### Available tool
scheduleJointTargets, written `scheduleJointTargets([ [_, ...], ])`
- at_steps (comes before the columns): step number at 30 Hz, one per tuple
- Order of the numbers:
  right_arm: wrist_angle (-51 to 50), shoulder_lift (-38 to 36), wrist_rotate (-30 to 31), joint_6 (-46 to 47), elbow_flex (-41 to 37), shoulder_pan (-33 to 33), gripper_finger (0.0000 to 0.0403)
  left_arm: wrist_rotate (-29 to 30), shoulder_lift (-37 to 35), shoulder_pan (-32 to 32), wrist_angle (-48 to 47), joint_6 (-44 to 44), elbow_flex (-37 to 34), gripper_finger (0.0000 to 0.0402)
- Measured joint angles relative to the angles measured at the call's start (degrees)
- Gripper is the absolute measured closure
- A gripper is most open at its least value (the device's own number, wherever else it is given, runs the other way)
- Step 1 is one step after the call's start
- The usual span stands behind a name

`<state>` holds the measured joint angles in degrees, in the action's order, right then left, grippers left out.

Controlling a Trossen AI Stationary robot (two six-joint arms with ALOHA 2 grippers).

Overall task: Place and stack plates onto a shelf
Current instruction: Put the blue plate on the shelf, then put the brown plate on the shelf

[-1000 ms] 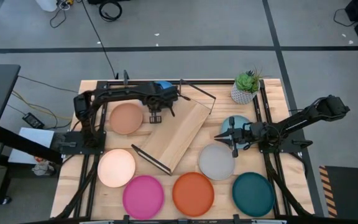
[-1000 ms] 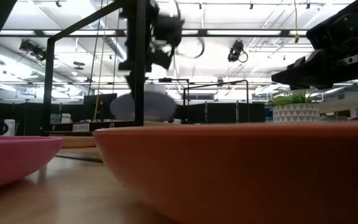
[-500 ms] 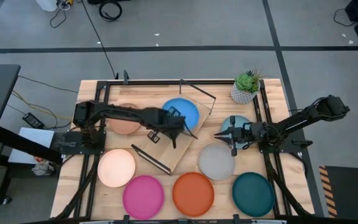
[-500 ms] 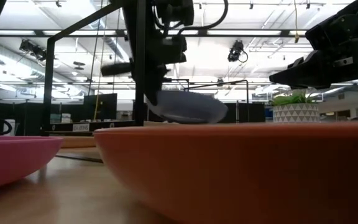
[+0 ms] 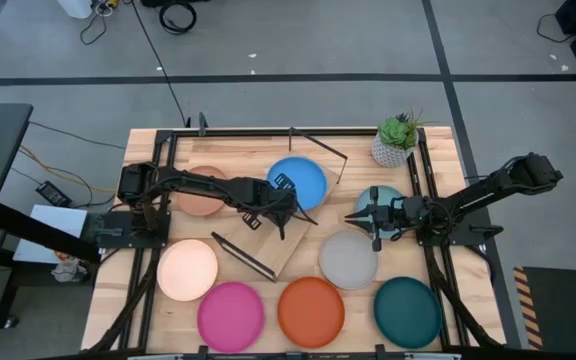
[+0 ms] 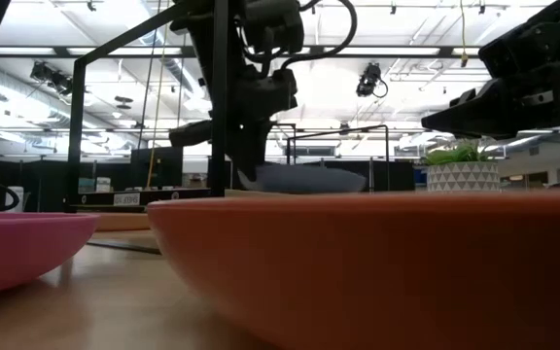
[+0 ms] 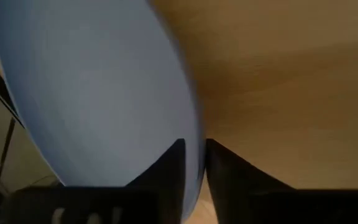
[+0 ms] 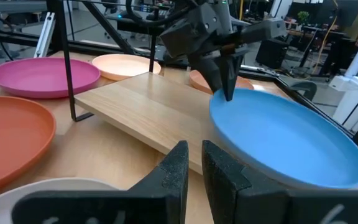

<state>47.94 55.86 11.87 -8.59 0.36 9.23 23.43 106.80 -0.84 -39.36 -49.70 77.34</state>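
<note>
The blue plate lies level over the far-right end of the shelf, a light wooden board with black wire frames, set at a slant mid-table. My left gripper reaches in from the left and is opening at the plate's rim; the right wrist view shows this gripper and the blue plate. My right gripper hovers slightly open over the pale blue plate's left edge, touching nothing. My left gripper has the blue plate's rim on its left, near side between its two fingers. The fingers slant down from the table's left. The plate sits level over the shelf board; whether it rests on it, I cannot tell.
The tan plate lies partly under the left arm. Along the near edge lie the cream, pink, orange and dark teal plates. A potted plant stands at the far right corner.
My left gripper has swung from the far side toward the right and near, over the shelf, and gone down. The blue plate, tilted and hanging below the fingers a second ago, has levelled out and sunk over the shelf's far-right end. The right arm kept still.
</note>
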Motion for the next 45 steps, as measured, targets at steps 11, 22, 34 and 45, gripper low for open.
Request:
scheduleJointTargets([
  [11,0.8,0.0,-0.1,-1.7,0.0,0.0,0.035,-4.0,-6.8,-1.4,-3.0,18.9,0.0,0.0227],
  [22,2.7,0.0,-0.1,-2.1,0.0,0.0,0.035,-5.7,-7.9,-12.1,-28.1,71.6,-0.1,0.0244],
  [34,2.6,0.3,-0.1,-2.3,0.0,0.0,0.035,-9.6,-5.3,-16.6,-27.5,90.8,-9.2,0.0235],
  [45,3.0,0.3,-0.1,-2.1,0.0,0.0,0.035,-13.2,-5.4,-17.0,-16.7,91.1,-15.4,0.0205],
])
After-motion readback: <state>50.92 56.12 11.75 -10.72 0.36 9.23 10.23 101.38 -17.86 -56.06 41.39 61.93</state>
